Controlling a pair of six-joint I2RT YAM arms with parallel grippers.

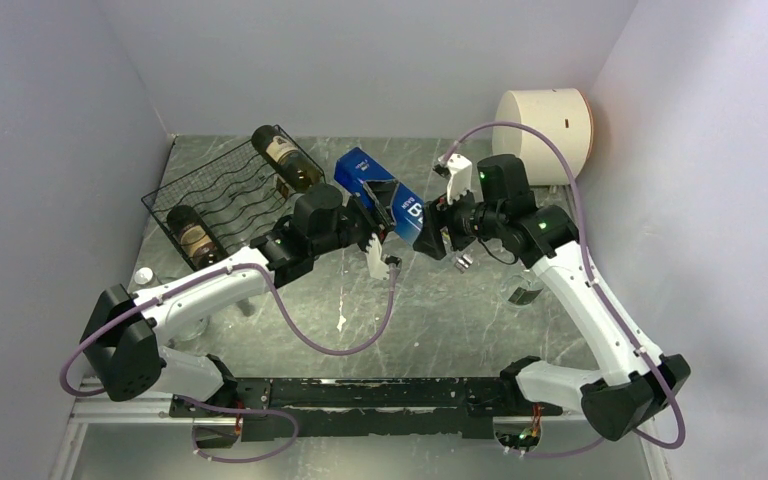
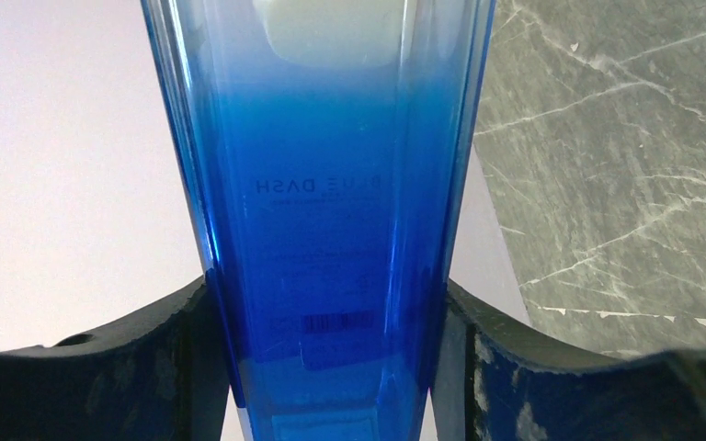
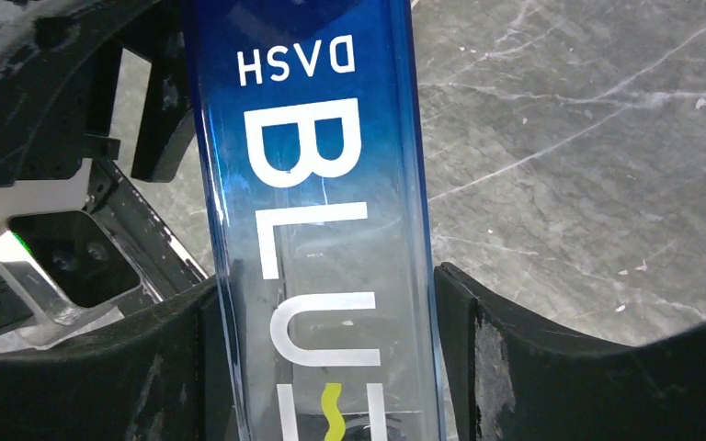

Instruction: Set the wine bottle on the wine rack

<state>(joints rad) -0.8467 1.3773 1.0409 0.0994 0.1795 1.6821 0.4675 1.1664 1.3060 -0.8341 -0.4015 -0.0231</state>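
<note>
A blue square-sided wine bottle marked "BLUE DASH" hangs tilted in mid-air over the table's middle, held by my left gripper, with the right closing on it. My left gripper is shut on its deep-blue end; in the left wrist view the bottle fills the gap between the jaws. My right gripper is closing on the paler lettered end, jaws on either side. The black wire wine rack stands at the back left, just left of the held bottle.
Two dark bottles lie on the rack, one at its top right and one at its lower left. A cream cylinder stands at the back right. A small clear object lies by the right arm. White walls close in the table.
</note>
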